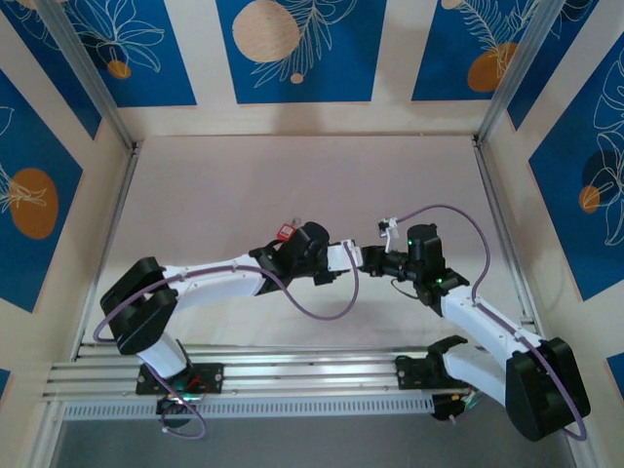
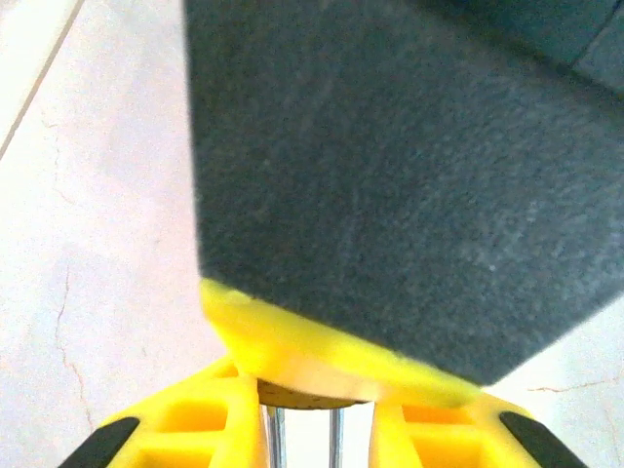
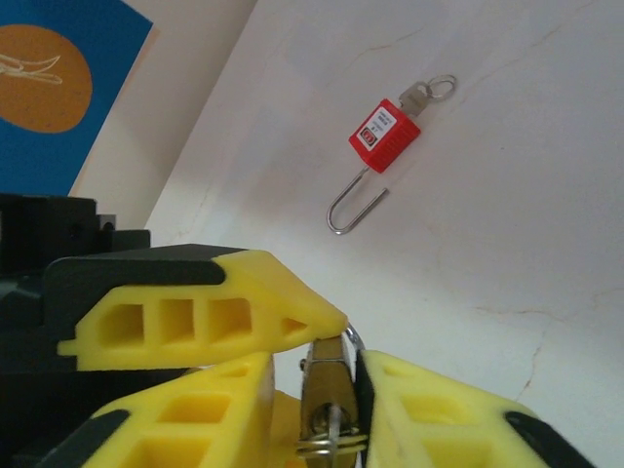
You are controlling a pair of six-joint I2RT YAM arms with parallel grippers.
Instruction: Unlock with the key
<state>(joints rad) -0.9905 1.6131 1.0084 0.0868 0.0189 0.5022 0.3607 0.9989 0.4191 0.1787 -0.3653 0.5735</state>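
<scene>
A small brass padlock (image 3: 328,382) hangs in the air between my two grippers, above the table's middle. The key (image 3: 336,429) sits in its keyhole, edge-on, with a wire ring (image 3: 331,448) through its head. My right gripper (image 3: 322,369) is part open around the lock's body; the black pad of its right finger presses the brass and the left finger is a sliver off. My left gripper (image 2: 307,434) holds the brass body in its fingertips, with the two steel shackle legs (image 2: 278,439) between its fingers. In the top view the left gripper (image 1: 341,257) and the right gripper (image 1: 369,260) meet tip to tip.
A red padlock (image 3: 385,136) lies on the pale table (image 3: 507,224) with its shackle swung open and its own key and ring in it. It rests just beyond the left wrist (image 1: 287,232). Aluminium rails and blue-patterned walls (image 1: 292,49) border the table.
</scene>
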